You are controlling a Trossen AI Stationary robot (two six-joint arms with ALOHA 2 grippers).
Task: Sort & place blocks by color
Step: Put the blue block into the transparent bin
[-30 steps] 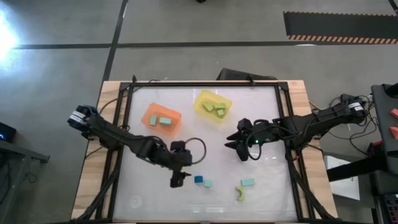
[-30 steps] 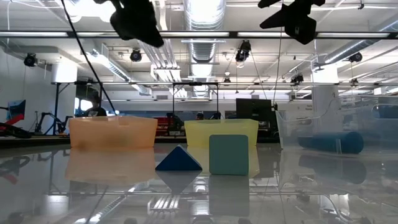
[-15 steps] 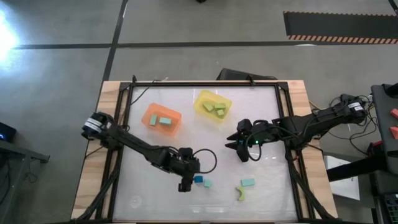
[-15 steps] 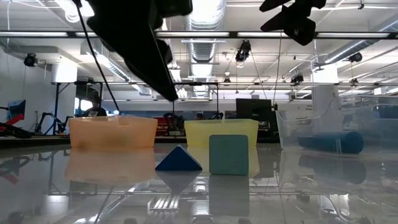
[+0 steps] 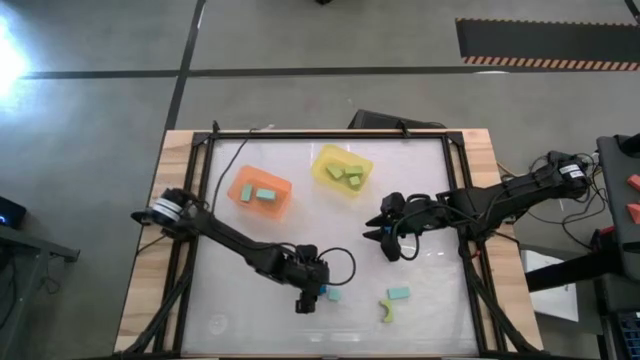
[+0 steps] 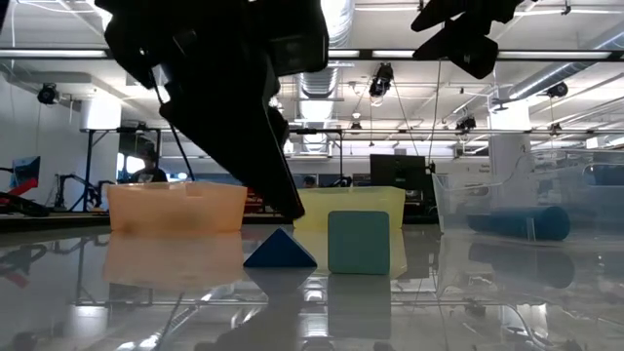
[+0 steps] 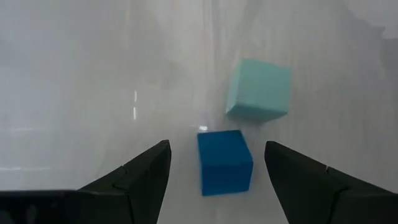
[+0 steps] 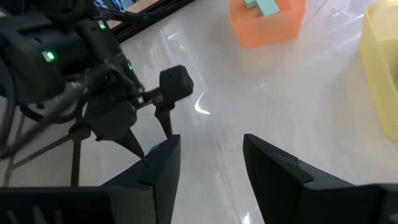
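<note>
The blue block point(image 7: 224, 161) is a small, matte, sharp-edged wedge sitting on the glossy white table point(image 5: 250, 310) near its front edge, with a mint block point(image 7: 259, 89) just beside it; no writing shows on either. The left gripper point(image 7: 217, 177) hangs over the blue block with its dark fingers spread wide on either side, not touching it. The right gripper point(image 5: 385, 243) waits mid-table, part open and holding nothing, near the translucent yellow bin point(image 5: 325, 178) and across from the orange bin point(image 5: 241, 192)
</note>
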